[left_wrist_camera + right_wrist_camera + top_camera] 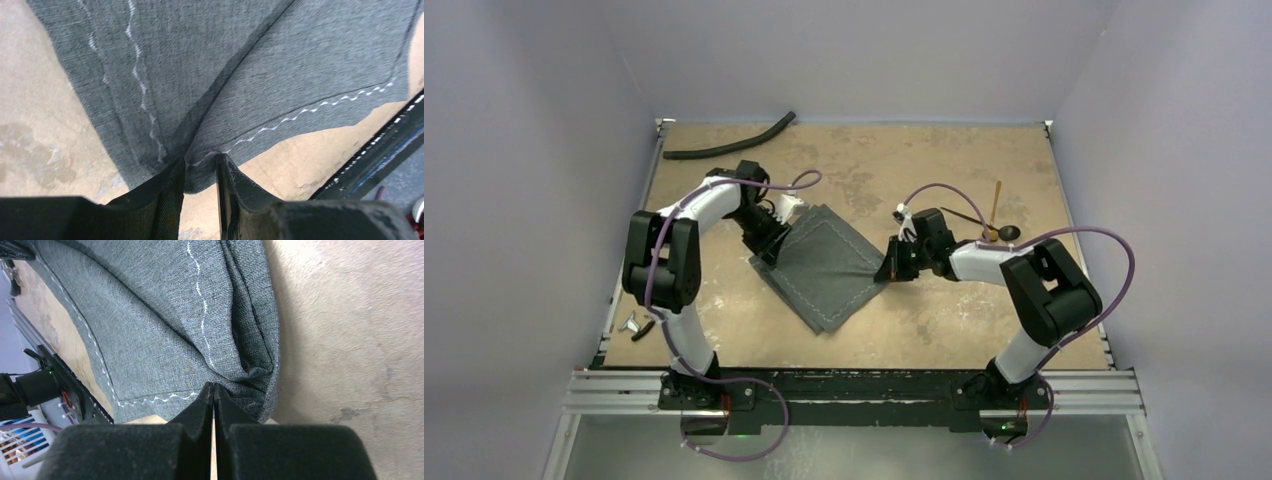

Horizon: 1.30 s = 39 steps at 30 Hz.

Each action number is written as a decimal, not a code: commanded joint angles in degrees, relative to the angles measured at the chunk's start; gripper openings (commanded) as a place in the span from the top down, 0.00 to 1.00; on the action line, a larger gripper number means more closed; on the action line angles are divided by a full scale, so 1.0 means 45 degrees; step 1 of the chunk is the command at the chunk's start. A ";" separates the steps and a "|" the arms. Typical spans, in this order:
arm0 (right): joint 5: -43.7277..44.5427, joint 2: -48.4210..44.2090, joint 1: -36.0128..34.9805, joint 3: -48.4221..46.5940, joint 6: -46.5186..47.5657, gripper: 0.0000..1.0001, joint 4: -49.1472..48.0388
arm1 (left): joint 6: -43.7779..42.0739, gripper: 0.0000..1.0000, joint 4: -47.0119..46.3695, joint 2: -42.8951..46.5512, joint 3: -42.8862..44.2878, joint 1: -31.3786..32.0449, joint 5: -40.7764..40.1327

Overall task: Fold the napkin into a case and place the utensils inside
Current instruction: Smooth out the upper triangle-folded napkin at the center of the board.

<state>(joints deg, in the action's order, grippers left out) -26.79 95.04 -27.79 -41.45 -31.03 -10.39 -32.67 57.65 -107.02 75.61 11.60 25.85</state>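
Right gripper (214, 390) fingertips are pressed together with a corner of the napkin (150, 325) nipped at the tips; cloth bunches into them, so I read that as a pinch on the hem; left gripper (200, 170) stands narrow, fingers either side of a fold at the opposite corner, cloth in the gap; can't tell whether it actually bites; napkin lies mid-way across the table (944, 160), a diamond between the two arms, mostly flat, layered along the edge in the right wrist view, so likely doubled once; utensils (996, 228) sit crossed just behind the right arm, apart from the cloth.

Step in hand, my read: folding, both corners being taken for a fold; case not formed yet; nothing inside.

Next move needs both grips confirmed, then an even lift and carry so the hems line up; uneven pull would skew it; mind the right arm's sweep near the utensils.
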 commanded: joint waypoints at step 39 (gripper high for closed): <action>-0.2552 0.1980 0.0079 -0.1982 0.0660 1.00 -0.0837 | -0.0553 0.71 -0.5377 0.3248 -0.4060 -0.0046 -0.4108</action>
<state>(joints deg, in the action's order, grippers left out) -38.06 103.11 -27.38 -50.65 -28.93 -12.71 -34.15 34.61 -94.50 58.37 11.60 8.05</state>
